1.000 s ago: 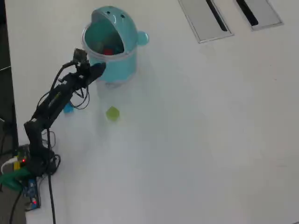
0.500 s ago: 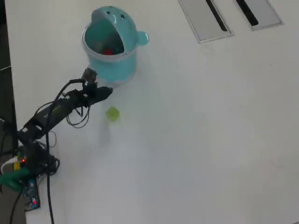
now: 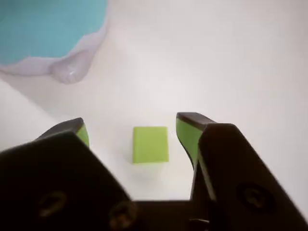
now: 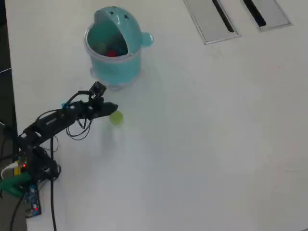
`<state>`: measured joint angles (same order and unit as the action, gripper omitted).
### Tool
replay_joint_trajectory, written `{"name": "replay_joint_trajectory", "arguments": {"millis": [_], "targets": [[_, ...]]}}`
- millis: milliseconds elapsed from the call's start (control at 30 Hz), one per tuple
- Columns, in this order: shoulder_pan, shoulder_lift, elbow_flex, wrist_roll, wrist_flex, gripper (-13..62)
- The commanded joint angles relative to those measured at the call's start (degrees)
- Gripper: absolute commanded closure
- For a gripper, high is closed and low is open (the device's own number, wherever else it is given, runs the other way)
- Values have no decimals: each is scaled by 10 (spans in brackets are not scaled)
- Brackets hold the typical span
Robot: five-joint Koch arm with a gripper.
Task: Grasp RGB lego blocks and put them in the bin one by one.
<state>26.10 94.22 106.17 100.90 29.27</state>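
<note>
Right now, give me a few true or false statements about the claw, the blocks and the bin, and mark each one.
1. The gripper is open, with the green block between its jaws. True.
2. The green block is lifted off the table. False: it lies on the table, and neither jaw touches it.
3. A red block lies inside the bin. True.
4. The bin lies tipped on its side. False: it stands upright.
5. The green block is already in the bin. False: it sits on the table in front of it.

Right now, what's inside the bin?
In the overhead view a red block lies inside the bin, with something dull green beside it. The lid and front wall hide the rest of the inside, so anything more in there can't be seen.
</note>
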Motion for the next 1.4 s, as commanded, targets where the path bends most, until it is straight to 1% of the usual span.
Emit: {"name": "replay_joint_trajectory", "arguments": {"millis": [0, 167, 333, 400, 500, 667, 1367], "targets": [[-17, 17, -18, -11, -8, 163], [-33, 13, 10, -47, -6, 163], [-20, 1, 40, -87, -8, 161], [-7, -7, 40, -98, -9, 148], [4, -29, 19, -108, -13, 147], [7, -64, 5, -103, -54, 147], [-31, -185, -69, -62, -54, 149]]}}
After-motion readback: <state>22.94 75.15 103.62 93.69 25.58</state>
